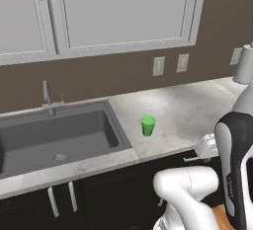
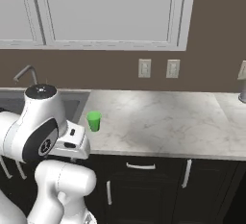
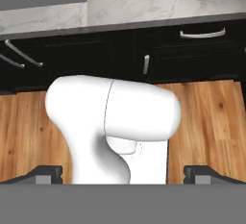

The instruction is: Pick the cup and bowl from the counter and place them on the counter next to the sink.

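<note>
Cup (image 1: 147,125) was found upright on worktop (image 1: 188,110), just right of sink (image 1: 54,135), so that half judged pretty much done. Bowl wasn't spotted anywhere, so bowl step reckoned next: locating it first, then a reach over. Pincer (image 3: 123,176) was spread wide, nothing pinched, aimed down at floor (image 3: 211,117). No brands, labels or writing could be made out.

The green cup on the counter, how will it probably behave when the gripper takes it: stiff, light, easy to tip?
The cup looks like plain plastic, so it is probably stiff and light. It stands upright and narrows toward its base, so a sideways push might tip it. Its round, smooth wall may slip or roll on the counter if it falls.
</note>
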Motion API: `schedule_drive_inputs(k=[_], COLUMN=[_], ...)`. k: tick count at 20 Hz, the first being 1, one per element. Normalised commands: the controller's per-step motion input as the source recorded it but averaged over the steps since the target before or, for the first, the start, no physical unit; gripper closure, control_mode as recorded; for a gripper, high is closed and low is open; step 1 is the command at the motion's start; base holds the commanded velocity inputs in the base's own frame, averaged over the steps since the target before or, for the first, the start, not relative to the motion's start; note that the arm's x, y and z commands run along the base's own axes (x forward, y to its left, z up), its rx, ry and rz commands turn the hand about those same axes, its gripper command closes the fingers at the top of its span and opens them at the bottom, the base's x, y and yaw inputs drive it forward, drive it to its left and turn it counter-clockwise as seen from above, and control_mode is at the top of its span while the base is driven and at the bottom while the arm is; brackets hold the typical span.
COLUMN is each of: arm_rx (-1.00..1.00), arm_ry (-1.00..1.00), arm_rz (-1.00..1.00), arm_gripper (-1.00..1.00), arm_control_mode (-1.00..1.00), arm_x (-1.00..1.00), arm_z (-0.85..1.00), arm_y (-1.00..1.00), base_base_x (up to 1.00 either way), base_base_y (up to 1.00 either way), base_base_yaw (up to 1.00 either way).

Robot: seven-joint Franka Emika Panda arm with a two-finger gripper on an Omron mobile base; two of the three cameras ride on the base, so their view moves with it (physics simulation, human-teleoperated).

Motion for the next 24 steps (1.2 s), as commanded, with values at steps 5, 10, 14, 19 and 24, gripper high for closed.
schedule_drive_inputs(k=[5,10,14,19,24], arm_rx=[0.00,0.00,0.00,0.00,0.00], arm_ry=[0.00,0.00,0.00,0.00,0.00], arm_rz=[0.00,0.00,0.00,0.00,0.00], arm_gripper=[-1.00,-1.00,-1.00,-1.00,-1.00], arm_control_mode=[1.00,1.00,1.00,1.00,1.00], arm_x=[0.00,0.00,0.00,0.00,0.00], arm_z=[0.00,0.00,0.00,0.00,0.00], arm_y=[0.00,0.00,0.00,0.00,0.00], base_base_x=[-1.00,-0.62,-0.15,-0.06,0.00], base_base_y=[-0.31,-0.40,-0.30,-0.18,-0.10], base_base_yaw=[-0.05,-0.28,-0.66,-0.75,-0.84])
